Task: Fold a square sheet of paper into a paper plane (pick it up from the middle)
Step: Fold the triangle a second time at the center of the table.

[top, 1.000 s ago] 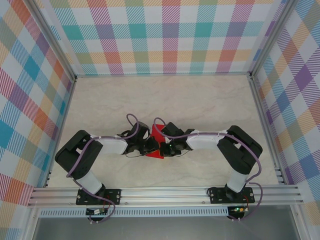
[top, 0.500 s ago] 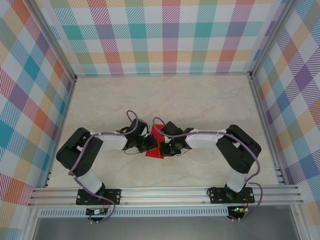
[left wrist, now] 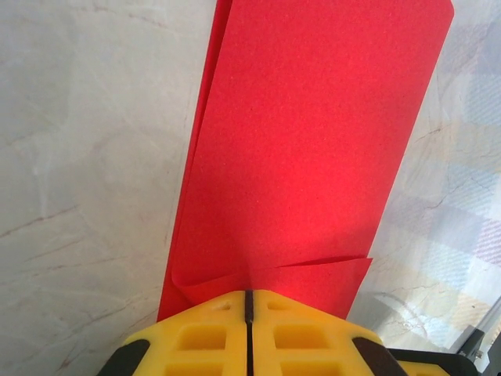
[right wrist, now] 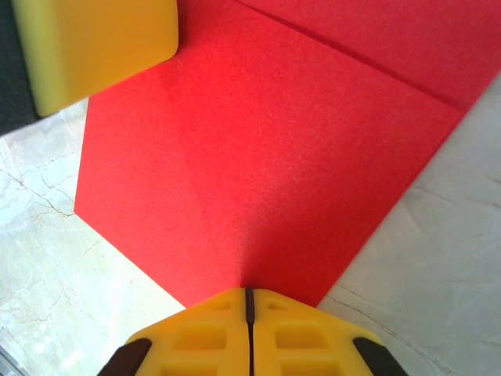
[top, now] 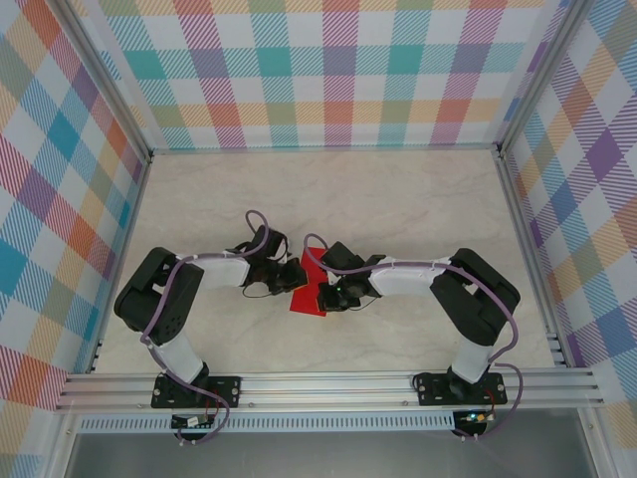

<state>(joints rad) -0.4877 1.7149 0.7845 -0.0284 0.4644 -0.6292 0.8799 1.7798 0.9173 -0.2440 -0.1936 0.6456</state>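
Observation:
The square sheet of paper (top: 308,300) is bright red and lies folded over on itself at the table's near middle, between both grippers. In the left wrist view it is a long layered strip (left wrist: 313,141) running away from my left gripper (left wrist: 248,296), whose yellow jaws are shut on its near edge, where a crease bunches up. My right gripper (right wrist: 249,293) is shut on a corner of the paper (right wrist: 258,172). One of the left gripper's yellow fingers (right wrist: 94,47) shows at the top left of the right wrist view. From above, the left gripper (top: 297,282) and right gripper (top: 325,292) almost meet.
The marble-patterned table (top: 398,199) is boxed in by plaid walls (top: 328,60) on three sides. An aluminium rail (top: 328,388) with both arm bases runs along the near edge. Purple cables (top: 261,227) loop above both wrists.
The left arm has drawn its wrist leftward and slightly farther away. The red paper has kept its place and shape, and more of the sheet now shows between the grippers.

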